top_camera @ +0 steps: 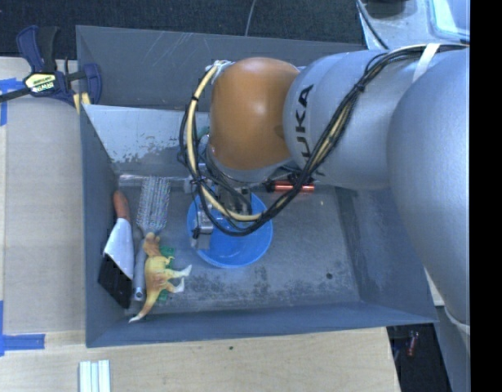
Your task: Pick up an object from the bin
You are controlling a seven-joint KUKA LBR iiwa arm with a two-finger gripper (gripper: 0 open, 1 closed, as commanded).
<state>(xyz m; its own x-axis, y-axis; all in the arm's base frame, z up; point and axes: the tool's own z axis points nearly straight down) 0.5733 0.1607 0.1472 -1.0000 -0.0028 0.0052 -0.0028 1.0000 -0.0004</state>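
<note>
Where the arm (373, 113) comes in from the right, its orange wrist cover (246, 109) hangs over the middle of the grey bin (316, 313), w/ yellow and black cables (191, 117) looping round and under it. Below that the gripper (211, 219) sits right over a blue round thing (238, 250), a disc or shallow dish by the look of it, lying approx. in the centre of the bin floor. The gripper's lower end overlaps the disc's upper left part, and from where I stand I can't tell if it touches. Whether the claw is wide or narrow I can't tell either, since the wrist blocks too much. Over on the left side lie the other bits, well apart from the gripper: a grey ribbed piece (155, 202) toward the back, an orange-handled, black-and-white tool (120, 204) just beside it against the left wall, and a yellow-green toy dinosaur (157, 272) next to that, toward the front.
</note>
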